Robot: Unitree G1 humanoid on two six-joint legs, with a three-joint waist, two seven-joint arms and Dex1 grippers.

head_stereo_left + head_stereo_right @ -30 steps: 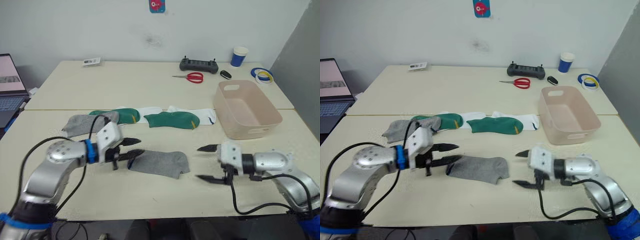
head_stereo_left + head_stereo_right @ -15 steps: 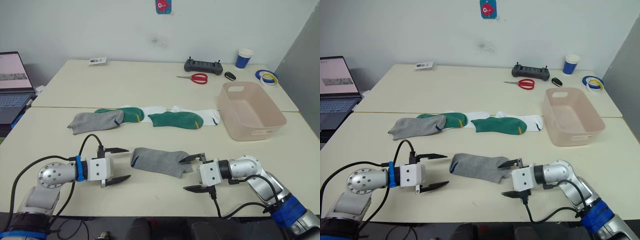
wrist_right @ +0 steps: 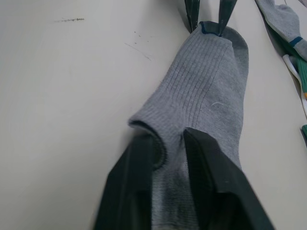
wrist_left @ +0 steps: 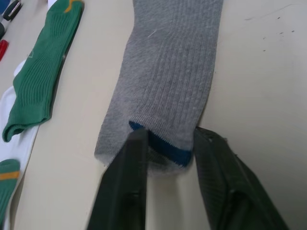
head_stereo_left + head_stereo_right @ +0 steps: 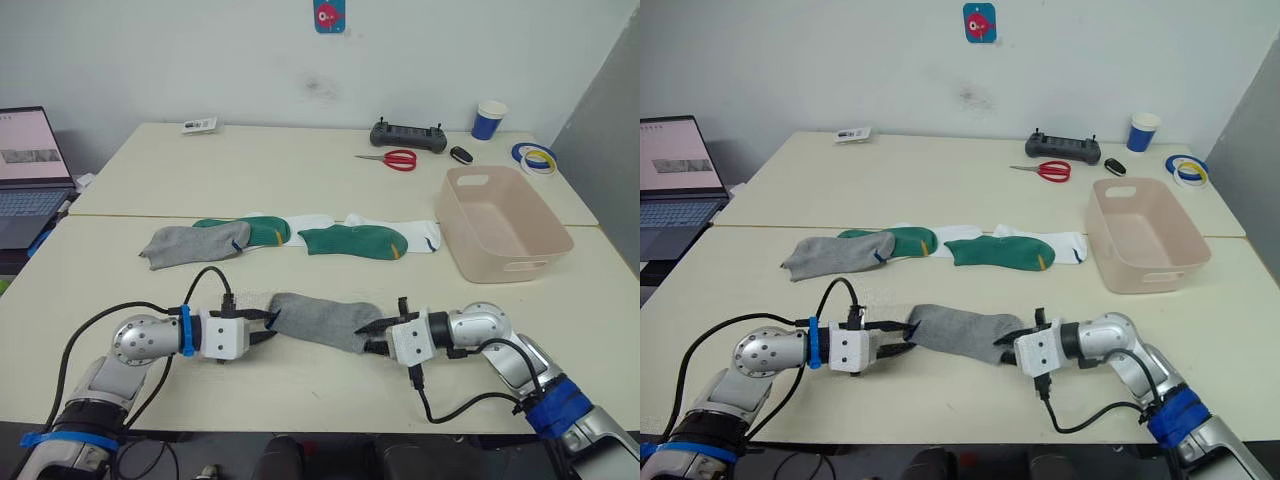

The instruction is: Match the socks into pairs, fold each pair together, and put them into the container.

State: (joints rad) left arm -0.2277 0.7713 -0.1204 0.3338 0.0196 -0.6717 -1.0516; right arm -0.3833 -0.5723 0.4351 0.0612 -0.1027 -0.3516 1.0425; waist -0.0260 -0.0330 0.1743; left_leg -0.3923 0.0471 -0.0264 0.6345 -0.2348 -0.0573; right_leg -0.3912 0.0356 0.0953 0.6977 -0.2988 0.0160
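A grey sock [image 5: 320, 320] lies stretched across the near table. My left gripper [image 5: 268, 325] is closing on its blue-trimmed cuff [image 4: 165, 155]. My right gripper [image 5: 372, 338] is closing on its other end [image 3: 158, 143]. A second grey sock [image 5: 190, 243] lies further back at the left. In a row beside it are two dark green socks [image 5: 255, 230] [image 5: 355, 240] overlapping two white socks [image 5: 310, 222] [image 5: 422, 233]. The pale pink container [image 5: 520, 255] stands to the right, with nothing visible inside.
Red scissors [image 5: 390, 158], a black controller [image 5: 408, 135], a blue paper cup [image 5: 487, 120] and tape rolls [image 5: 530, 155] sit on the far table. A laptop [image 5: 25, 175] stands at the left edge. A seam [image 5: 120, 216] runs between the two tables.
Both grippers were open beside the near grey sock; they have moved inward and are closing on its two ends. The head view shifted slightly.
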